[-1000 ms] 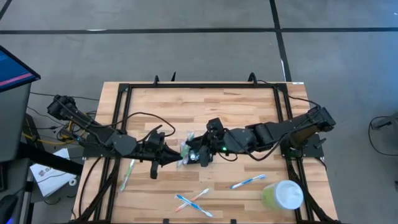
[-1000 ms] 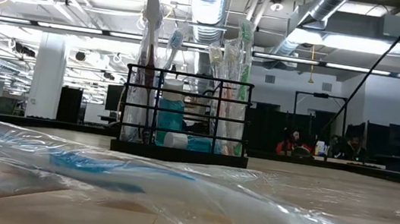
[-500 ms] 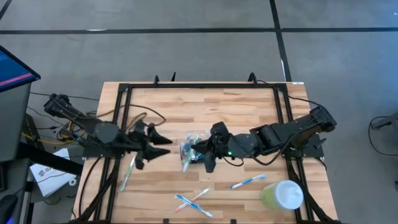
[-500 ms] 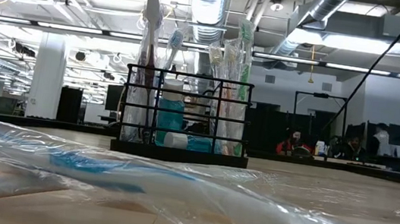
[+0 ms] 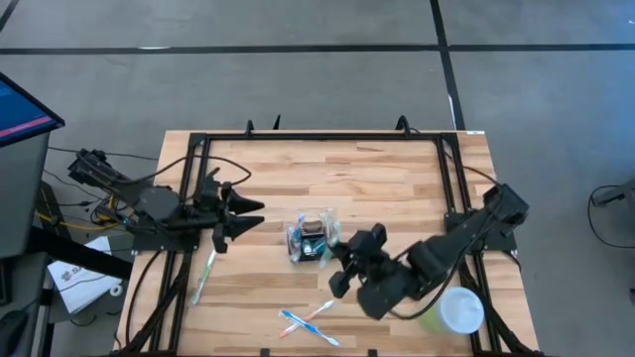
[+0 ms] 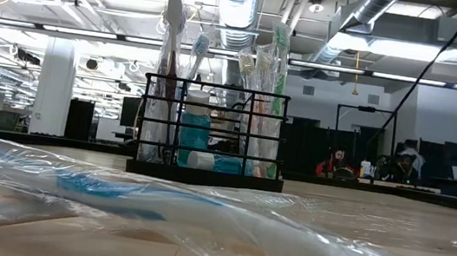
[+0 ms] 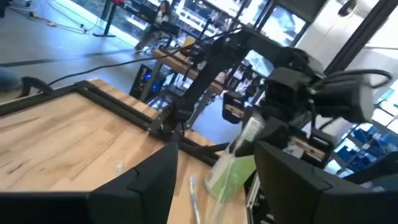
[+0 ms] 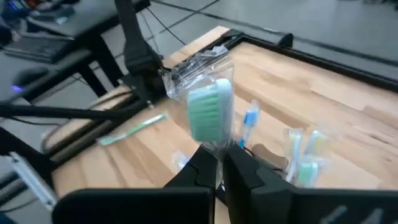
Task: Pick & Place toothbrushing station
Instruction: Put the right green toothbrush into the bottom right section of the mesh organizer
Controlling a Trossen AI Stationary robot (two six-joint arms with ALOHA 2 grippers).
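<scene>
Near edge of the table (image 5: 397, 174): two loose toothbrushes (image 5: 308, 320) lying crossed, and at the near right corner a pale green cup (image 5: 448, 312) with a white lid.

Right gripper (image 5: 342, 273) sits just right of and nearer than the holder, high over the table. Its wrist view shows the fingers (image 8: 247, 174) clenched on a plastic-wrapped toothbrush (image 8: 210, 115) with a green head, standing up from the claw.

The black holder (image 5: 312, 238) is mid-table, upright, free of both grippers, packed with toothbrushes and a tube; clear wrapping around it. Low view confirms it stands flat on the wood (image 6: 212, 130).

Near left: a green toothbrush (image 5: 202, 277) lies by the frame rail.

Left gripper (image 5: 246, 215) is well left of the holder, fingers (image 7: 140, 180) spread, released, nothing between them.
</scene>
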